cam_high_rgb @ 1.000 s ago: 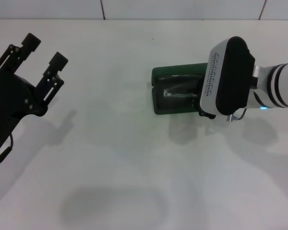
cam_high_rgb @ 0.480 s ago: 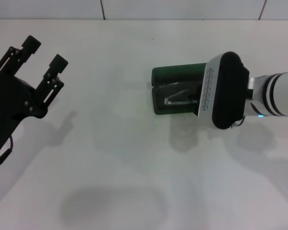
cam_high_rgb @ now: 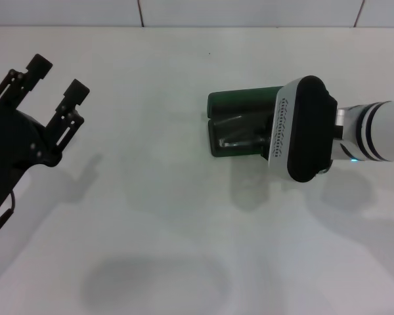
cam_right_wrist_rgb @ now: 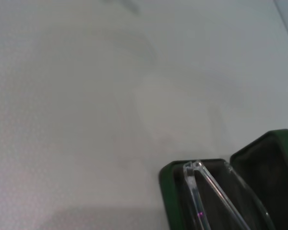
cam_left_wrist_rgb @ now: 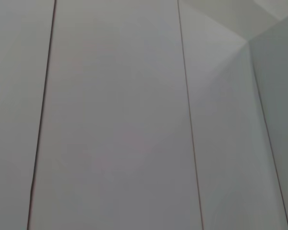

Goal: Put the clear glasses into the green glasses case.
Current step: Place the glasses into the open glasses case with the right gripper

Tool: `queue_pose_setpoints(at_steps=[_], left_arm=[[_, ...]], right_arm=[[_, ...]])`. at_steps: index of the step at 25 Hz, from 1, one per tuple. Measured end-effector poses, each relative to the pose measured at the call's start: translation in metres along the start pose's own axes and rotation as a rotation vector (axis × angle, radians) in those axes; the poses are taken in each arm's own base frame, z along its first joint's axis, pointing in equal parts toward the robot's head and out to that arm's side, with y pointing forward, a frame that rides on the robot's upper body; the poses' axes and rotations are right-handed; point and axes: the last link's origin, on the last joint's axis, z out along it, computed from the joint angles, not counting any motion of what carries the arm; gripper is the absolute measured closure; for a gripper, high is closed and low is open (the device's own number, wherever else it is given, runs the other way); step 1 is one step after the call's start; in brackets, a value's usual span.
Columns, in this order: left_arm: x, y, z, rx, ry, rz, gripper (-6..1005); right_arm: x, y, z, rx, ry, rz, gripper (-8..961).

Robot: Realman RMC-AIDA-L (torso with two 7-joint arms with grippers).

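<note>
The green glasses case (cam_high_rgb: 240,105) lies open right of the table's centre, lid toward the far side. Inside it I make out the faint outline of the clear glasses (cam_high_rgb: 238,136). The right wrist view shows the glasses' clear arms (cam_right_wrist_rgb: 201,191) resting in the case's dark lined tray (cam_right_wrist_rgb: 169,191), one arm end reaching over the rim. My right arm's wrist housing (cam_high_rgb: 302,128) covers the case's right end and hides the right gripper beneath it. My left gripper (cam_high_rgb: 59,75) hangs open and empty at the far left, well away from the case.
White table (cam_high_rgb: 157,197) all around the case. A tiled wall runs along the far edge (cam_high_rgb: 184,13). The left wrist view shows only pale wall panels (cam_left_wrist_rgb: 120,120).
My right wrist has shifted a little toward the near side and left over the case. The glasses now lie lower and flatter in the tray. The left arm has drifted slightly left.
</note>
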Motion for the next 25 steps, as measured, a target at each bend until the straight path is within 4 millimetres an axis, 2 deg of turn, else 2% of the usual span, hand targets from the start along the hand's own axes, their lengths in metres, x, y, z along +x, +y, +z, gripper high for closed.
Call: queue_pose_setpoints(at_steps=[13,25], left_arm=[[0.0,0.0,-0.002,0.003,-0.002,0.0,390],[0.001,-0.001,-0.006,0.019,-0.007,0.003,390]], right_arm=[[-0.001,-0.002,-0.001,0.022,-0.016,0.019,693],[-0.003,0.004,-0.013,-0.071,-0.03,0.105,627]])
